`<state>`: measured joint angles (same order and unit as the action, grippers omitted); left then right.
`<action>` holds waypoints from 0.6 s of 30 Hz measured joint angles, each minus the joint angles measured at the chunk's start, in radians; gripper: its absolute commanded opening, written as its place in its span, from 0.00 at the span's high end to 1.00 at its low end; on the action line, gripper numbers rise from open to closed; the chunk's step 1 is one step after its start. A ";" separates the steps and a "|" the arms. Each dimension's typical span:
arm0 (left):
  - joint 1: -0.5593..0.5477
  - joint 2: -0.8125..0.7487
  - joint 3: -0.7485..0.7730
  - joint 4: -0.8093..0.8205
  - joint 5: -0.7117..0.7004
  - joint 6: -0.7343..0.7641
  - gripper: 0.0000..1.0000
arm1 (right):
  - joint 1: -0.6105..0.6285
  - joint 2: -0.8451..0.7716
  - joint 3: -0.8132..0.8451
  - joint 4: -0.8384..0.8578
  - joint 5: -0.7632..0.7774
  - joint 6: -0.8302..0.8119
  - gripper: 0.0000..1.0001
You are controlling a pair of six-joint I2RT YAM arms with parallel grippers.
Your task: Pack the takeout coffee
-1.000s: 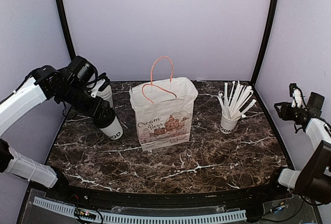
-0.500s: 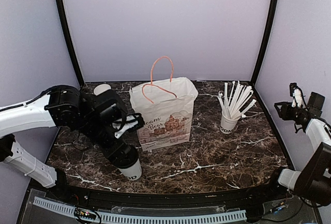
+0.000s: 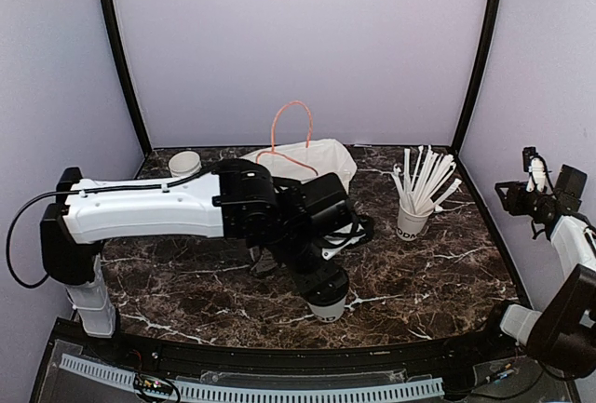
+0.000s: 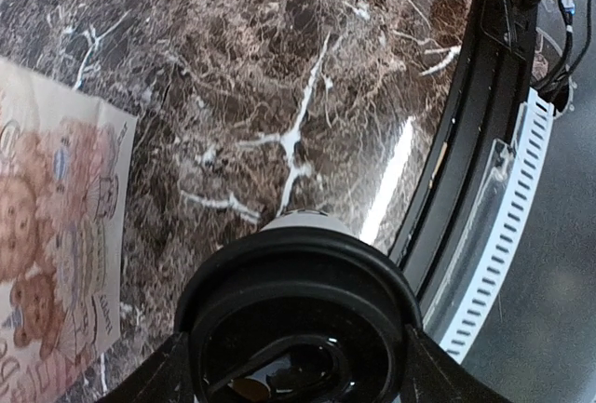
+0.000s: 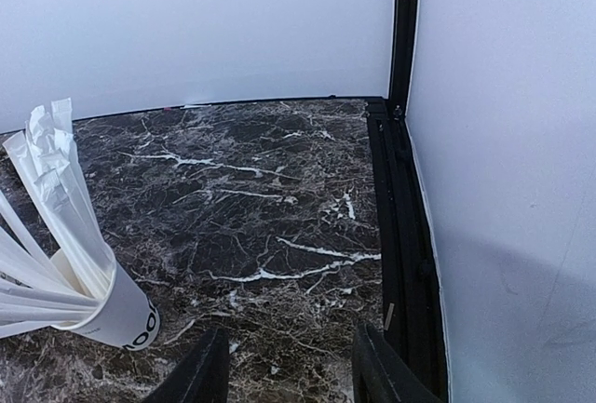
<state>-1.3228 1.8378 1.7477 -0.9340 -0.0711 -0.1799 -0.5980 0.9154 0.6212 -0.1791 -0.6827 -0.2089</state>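
Progress, from the top camera, looks partway. The left gripper (image 3: pixel 321 284) is clamped on the takeout coffee (image 3: pixel 329 309), lid on, low near the front edge of the table (image 3: pixel 438 282) and in front of the paper bag (image 3: pixel 317 154). I cannot tell whether the cup touches the marble. It is not in the bag, so raising it over the mouth and lowering it in remains. The left arm lies across the bag's front (only the open top and orange handles show), so I judge the cup must climb well clear first. Open marble lies to the cup's right. The straw cup (image 3: pixel 411 221) stands well apart, and the nested cups (image 3: pixel 184 162) sit at the far left. The right gripper (image 3: pixel 533 189) hangs by the right wall.

Left wrist: the fingers (image 4: pixel 154 386) flank the black lid on both sides. The bag's printed face is at the left and the black rim (image 4: pixel 470 161) is close on the right, so there is little room that way.

Right wrist: the jaws stand moderately apart with nothing between them, over bare marble beside the straw cup, with the corner post close on the right.
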 measured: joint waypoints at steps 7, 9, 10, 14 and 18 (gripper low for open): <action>0.000 0.283 0.298 -0.003 -0.011 0.016 0.41 | 0.000 -0.005 0.000 0.000 0.000 -0.003 0.54; 0.000 0.325 0.340 -0.004 -0.014 0.016 0.40 | 0.000 -0.005 0.000 0.000 0.000 -0.004 0.54; 0.000 0.342 0.357 -0.006 -0.015 0.016 0.40 | 0.000 -0.005 0.000 0.000 0.000 -0.004 0.54; 0.000 0.388 0.412 -0.013 -0.011 0.015 0.39 | 0.000 -0.005 0.000 0.000 -0.001 -0.008 0.54; 0.000 0.417 0.450 -0.026 -0.012 0.014 0.32 | 0.001 -0.005 0.000 0.000 -0.001 -0.013 0.53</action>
<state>-1.3231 2.2551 2.1979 -0.9596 -0.0830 -0.1654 -0.5972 0.9104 0.6212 -0.1795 -0.6834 -0.2218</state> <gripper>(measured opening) 0.731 0.465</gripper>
